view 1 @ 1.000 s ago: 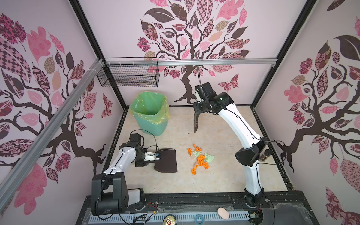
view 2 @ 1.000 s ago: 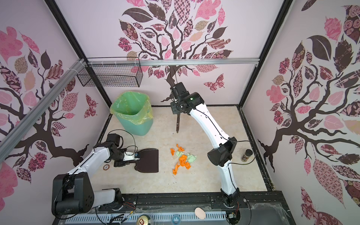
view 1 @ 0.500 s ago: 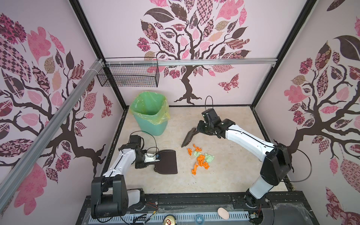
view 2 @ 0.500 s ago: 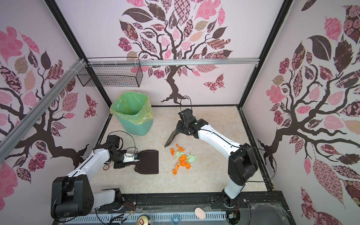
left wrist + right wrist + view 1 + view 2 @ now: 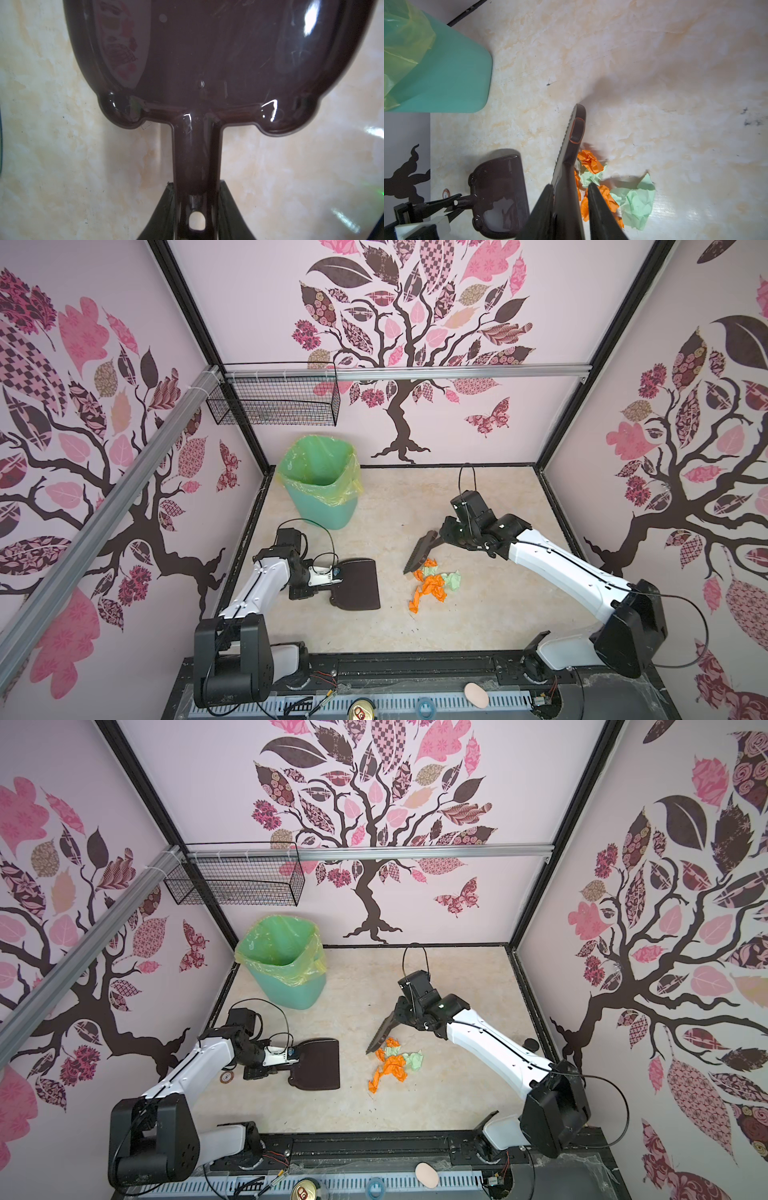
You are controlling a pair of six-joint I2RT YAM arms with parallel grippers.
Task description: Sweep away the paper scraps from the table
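Right wrist view has the right gripper [image 5: 570,188] pinching the brush [image 5: 576,128] handle, its head at the far-left edge of the scraps [image 5: 639,199] bunched mid-tabletop [image 5: 654,72]. The brush's long axis runs far-right to near-left, and the dustpan [image 5: 357,583] lies flat further left, handle clamped in the left gripper [image 5: 196,184]. To my eye the brush sits on the pan side of the pile, so it must get round to the right before sweeping.

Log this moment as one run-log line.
left claw: shut on dustpan, resting on table | right claw: shut on brush | brush: between dustpan and paper scraps | dustpan: empty
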